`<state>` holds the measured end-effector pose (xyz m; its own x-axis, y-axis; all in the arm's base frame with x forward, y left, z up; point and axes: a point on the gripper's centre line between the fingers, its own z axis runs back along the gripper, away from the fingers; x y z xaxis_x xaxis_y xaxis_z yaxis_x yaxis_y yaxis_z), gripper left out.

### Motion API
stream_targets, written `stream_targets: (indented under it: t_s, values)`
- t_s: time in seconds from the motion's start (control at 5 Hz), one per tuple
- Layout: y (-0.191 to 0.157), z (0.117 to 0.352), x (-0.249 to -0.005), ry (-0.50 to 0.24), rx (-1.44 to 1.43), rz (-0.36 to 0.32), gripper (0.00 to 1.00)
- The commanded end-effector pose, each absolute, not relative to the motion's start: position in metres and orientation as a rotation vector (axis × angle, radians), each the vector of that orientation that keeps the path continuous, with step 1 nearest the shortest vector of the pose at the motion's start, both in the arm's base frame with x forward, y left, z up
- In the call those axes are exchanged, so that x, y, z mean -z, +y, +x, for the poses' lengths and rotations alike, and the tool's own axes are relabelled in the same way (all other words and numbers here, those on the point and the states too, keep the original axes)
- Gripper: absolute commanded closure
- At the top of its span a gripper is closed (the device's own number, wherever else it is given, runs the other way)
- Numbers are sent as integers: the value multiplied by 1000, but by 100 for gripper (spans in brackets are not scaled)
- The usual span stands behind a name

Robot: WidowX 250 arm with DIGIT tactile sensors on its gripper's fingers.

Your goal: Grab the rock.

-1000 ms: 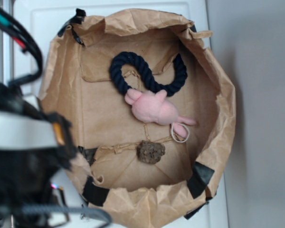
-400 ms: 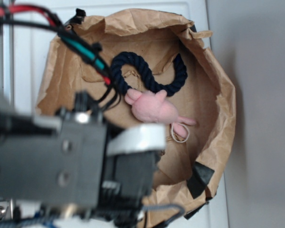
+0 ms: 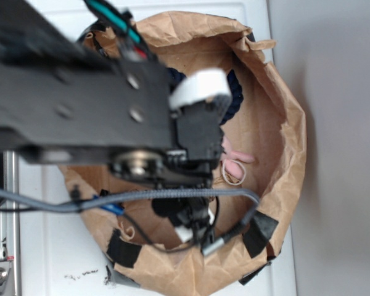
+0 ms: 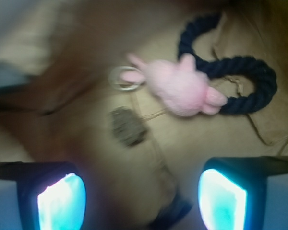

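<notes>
The rock (image 4: 128, 127), a small dark brown-grey lump, lies on the brown paper floor in the wrist view, blurred. My gripper (image 4: 141, 201) is open, with its two glowing fingertips (image 4: 61, 201) far apart and nothing between them. The rock sits ahead of the jaws, a little left of their midline and clear of both fingers. In the exterior view the arm (image 3: 98, 98) covers the spot where the rock lies, so it is hidden there.
A pink plush toy (image 4: 180, 88) lies just beyond the rock, with a small white ring (image 4: 122, 79) at its tail. A dark navy rope ring (image 4: 240, 81) curls behind the toy. The crumpled paper bag walls (image 3: 283, 123), patched with black tape (image 3: 259, 233), enclose everything.
The arm has swung from the lower left across the bag. It now covers the rock, most of the rope ring and much of the plush toy in the exterior view.
</notes>
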<state>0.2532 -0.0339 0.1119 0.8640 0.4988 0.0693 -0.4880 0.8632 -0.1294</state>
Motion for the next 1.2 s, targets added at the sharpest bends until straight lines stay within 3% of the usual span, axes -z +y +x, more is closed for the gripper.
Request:
stream_targets:
  t_s: [0.0, 0.6, 1.0]
  values:
    - [-44, 258, -71, -179, -521, 7, 0]
    - [-66, 294, -63, -148, -592, -29, 0]
    - [-60, 311, -52, -164, -620, 37, 0]
